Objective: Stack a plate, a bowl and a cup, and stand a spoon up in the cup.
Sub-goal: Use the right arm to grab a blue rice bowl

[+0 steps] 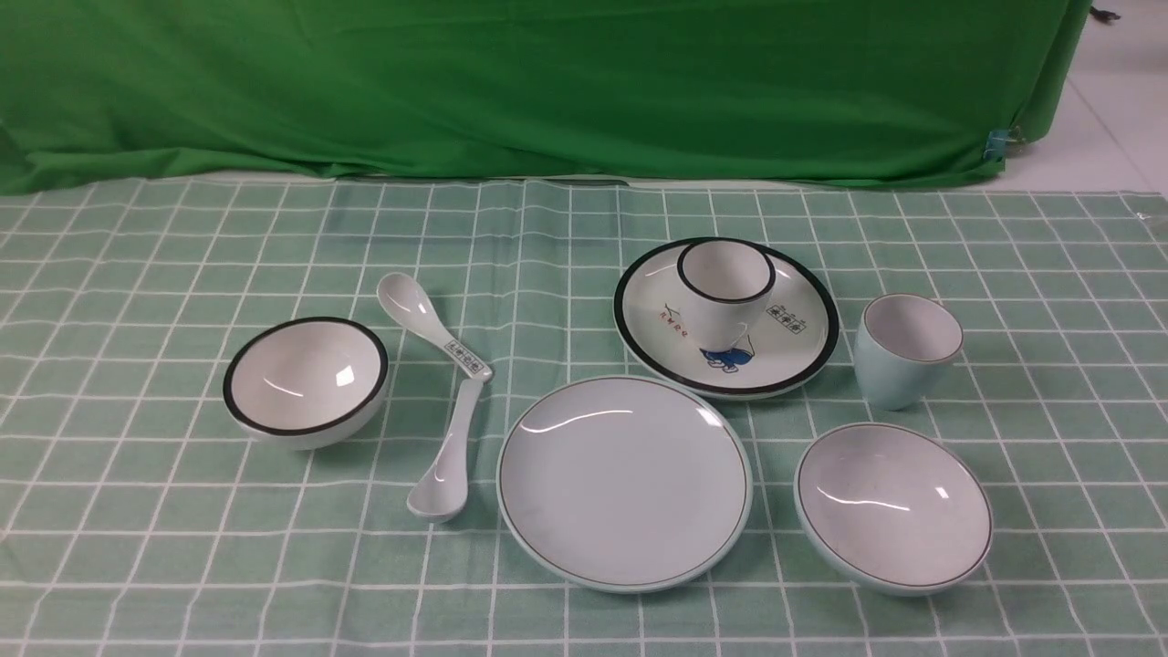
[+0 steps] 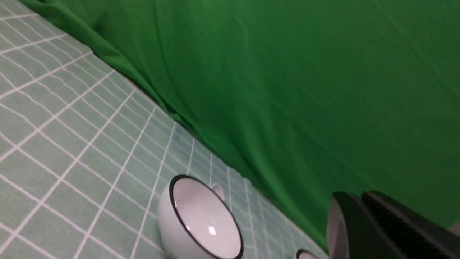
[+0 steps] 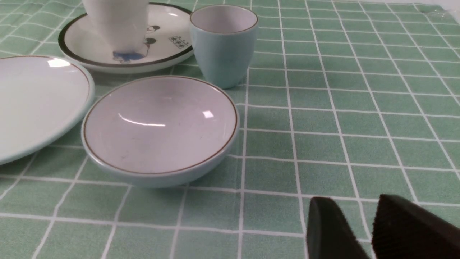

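Separately on the checked tablecloth (image 1: pixel 137 547) sit the task's 4 pieces. The plate (image 1: pixel 624 484) lies near the front at centre, the bowl (image 1: pixel 894 507) just right of it, and the cup (image 1: pixel 906 351) stands upright behind the bowl. The spoon (image 1: pixel 447 465) lies left of the plate, its handle tip meeting the patterned spoon (image 1: pixel 424 319). A black-rimmed cup (image 1: pixel 724 287) stands on the black-rimmed plate (image 1: pixel 794 351); a black-rimmed bowl (image 1: pixel 306 381) sits far left. The right gripper (image 3: pixel 354 207) holds nothing, fingers slightly apart. The left gripper is closed on nothing.
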{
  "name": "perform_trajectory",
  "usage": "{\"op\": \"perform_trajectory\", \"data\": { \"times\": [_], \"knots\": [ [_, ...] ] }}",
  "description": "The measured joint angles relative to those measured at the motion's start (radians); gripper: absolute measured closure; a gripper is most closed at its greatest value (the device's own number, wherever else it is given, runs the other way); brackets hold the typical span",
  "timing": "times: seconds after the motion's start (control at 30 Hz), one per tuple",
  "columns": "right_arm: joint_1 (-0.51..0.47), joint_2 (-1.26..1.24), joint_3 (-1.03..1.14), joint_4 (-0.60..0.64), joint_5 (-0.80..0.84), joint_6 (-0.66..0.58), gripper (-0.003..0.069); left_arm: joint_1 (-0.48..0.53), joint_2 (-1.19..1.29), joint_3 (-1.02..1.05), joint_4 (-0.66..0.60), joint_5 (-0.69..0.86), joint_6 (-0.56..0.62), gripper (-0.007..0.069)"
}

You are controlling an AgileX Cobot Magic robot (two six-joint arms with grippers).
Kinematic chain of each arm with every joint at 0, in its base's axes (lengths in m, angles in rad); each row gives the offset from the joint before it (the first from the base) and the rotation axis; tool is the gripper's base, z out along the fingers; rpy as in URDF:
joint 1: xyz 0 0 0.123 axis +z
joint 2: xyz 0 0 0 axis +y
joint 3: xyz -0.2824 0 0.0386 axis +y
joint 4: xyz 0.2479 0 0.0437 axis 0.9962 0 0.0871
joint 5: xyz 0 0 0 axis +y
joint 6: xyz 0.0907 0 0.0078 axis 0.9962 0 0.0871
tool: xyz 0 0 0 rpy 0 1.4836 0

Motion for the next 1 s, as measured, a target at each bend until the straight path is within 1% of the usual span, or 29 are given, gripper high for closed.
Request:
{"op": "perform_trajectory", "data": {
  "times": [0.07,0.1,0.2,0.27,0.4,0.47,0.57,0.67,0.8,0.87,0.93,1.0],
  "knots": [
    [0.000,0.000,0.000,0.000,0.000,0.000,0.0418,0.000,0.000,-0.019,0.006,0.025,-0.017,0.0607],
    [0.000,0.000,0.000,0.000,0.000,0.000,0.0418,0.000,-0.001,-0.061,0.031,0.077,-0.006,0.0607],
    [0.000,0.000,0.000,0.000,0.000,0.000,0.0418,0.000,0.029,-0.206,0.081,0.271,0.122,0.0607],
    [0.000,0.000,0.000,0.000,0.000,0.000,0.0418,0.000,0.105,-0.330,0.096,0.442,0.221,0.0607],
    [0.000,0.000,0.000,0.000,0.000,0.000,0.0418,0.000,0.337,-0.532,0.103,0.708,0.393,0.0607],
    [0.000,0.000,0.000,0.000,0.000,0.000,0.0418,-0.010,0.459,-0.593,0.106,0.769,0.449,0.0607],
    [0.000,0.000,0.000,0.000,0.000,0.000,0.0418,-0.065,0.596,-0.657,0.103,0.776,0.484,0.0607],
    [0.000,0.000,0.000,0.000,0.000,0.000,0.0418,-0.157,0.699,-0.690,0.082,0.758,0.493,0.0607],
    [0.000,0.000,0.000,0.000,0.000,0.000,0.0418,-0.245,0.760,-0.696,0.080,0.718,0.519,0.0607],
    [0.000,0.000,0.000,0.004,-0.005,0.007,0.0418,-0.272,0.778,-0.697,0.079,0.695,0.536,0.0607],
    [0.000,0.000,0.000,0.049,-0.031,0.078,0.0418,-0.288,0.786,-0.697,0.079,0.682,0.549,0.0607],
    [0.000,0.000,0.000,0.093,-0.110,0.213,0.0418,-0.296,0.788,-0.697,0.079,0.675,0.571,0.0607]
  ]
}}
